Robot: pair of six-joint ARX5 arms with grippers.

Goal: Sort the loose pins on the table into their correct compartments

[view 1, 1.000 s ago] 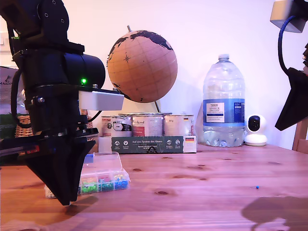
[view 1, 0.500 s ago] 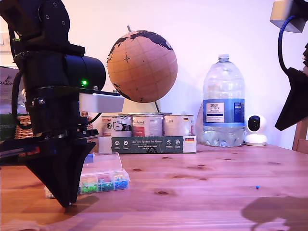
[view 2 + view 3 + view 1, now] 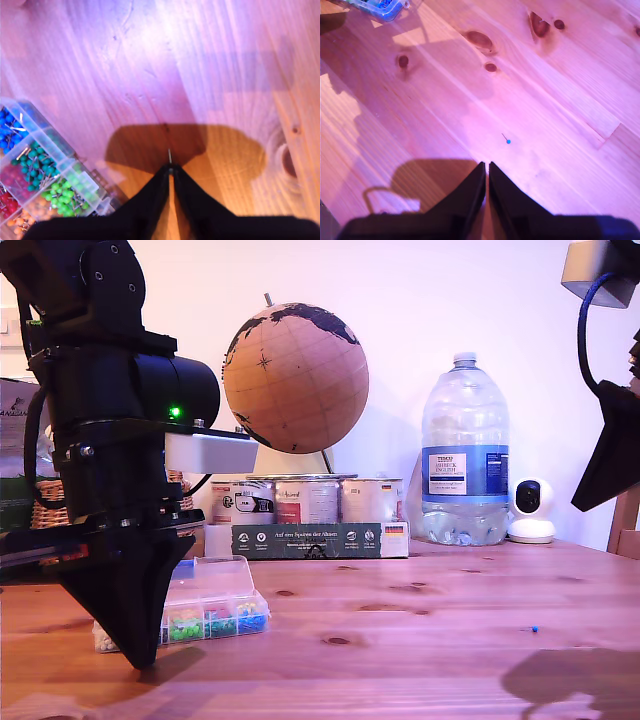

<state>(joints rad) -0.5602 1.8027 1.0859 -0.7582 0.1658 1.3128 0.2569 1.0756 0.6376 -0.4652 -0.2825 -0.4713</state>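
Box (image 3: 215, 605) sits on the bench (image 3: 400, 620) at exterior view's left, directly behind my first gripper (image 3: 140, 660), which is down at the bench surface just in front of it. Loose pin (image 3: 536, 629) lies on the bench toward exterior view's right, well apart from the box. Behind the box: cans (image 3: 310, 502), globe (image 3: 295, 378) above them; bottle (image 3: 465, 455) then camera (image 3: 531, 510) further right. Basket (image 3: 45, 502) at back left.
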